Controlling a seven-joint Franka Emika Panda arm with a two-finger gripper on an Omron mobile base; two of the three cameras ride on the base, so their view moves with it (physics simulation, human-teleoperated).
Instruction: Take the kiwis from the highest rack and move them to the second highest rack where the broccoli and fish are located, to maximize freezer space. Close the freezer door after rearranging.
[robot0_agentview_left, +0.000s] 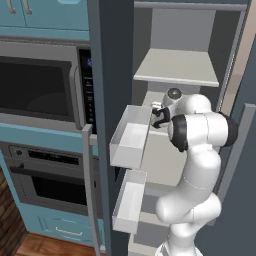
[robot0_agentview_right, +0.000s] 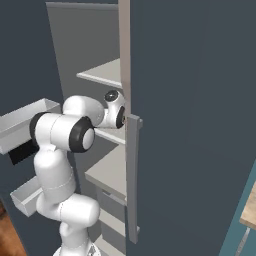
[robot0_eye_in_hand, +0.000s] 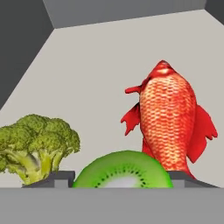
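- Arm pose: the white arm (robot0_agentview_left: 195, 165) rises from the floor in front of the freezer (robot0_agentview_left: 107, 60), bends at a dark-ringed elbow and reaches forward into the open cabinet at the level of the second highest rack (robot0_agentview_right: 111, 136). The wrist passes beneath the highest rack (robot0_agentview_left: 176, 67).
- Hand view, left to right: the broccoli (robot0_eye_in_hand: 37, 146) stands on the pale shelf board at the left, stalk down; a kiwi (robot0_eye_in_hand: 122, 171), cut face showing bright green flesh and a pale core, sits low at centre; the fish (robot0_eye_in_hand: 168, 124), red-orange and scaled, stands on end at the right, just behind the kiwi.
- Gripper (robot0_eye_in_hand: 120, 179): the two dark fingertips (robot0_eye_in_hand: 61, 178) flank the kiwi, one at each side of it, with the fruit filling the gap between them. The jaws appear closed against the kiwi.
- Broccoli and fish are well apart from each other, with the kiwi between and in front of them.
- Freezer door (robot0_agentview_left: 102, 150): swung open at the left in the left base view, its long grey handle (robot0_agentview_left: 90, 190) upright. Two pale tray bins (robot0_agentview_left: 131, 137) are fixed on its inner face, one above the other; no contents are visible in either.
- Highest rack: the visible surface is bare pale grey.
- Left of the freezer: teal cabinets holding a microwave (robot0_agentview_left: 42, 85) above an oven (robot0_agentview_left: 47, 180).
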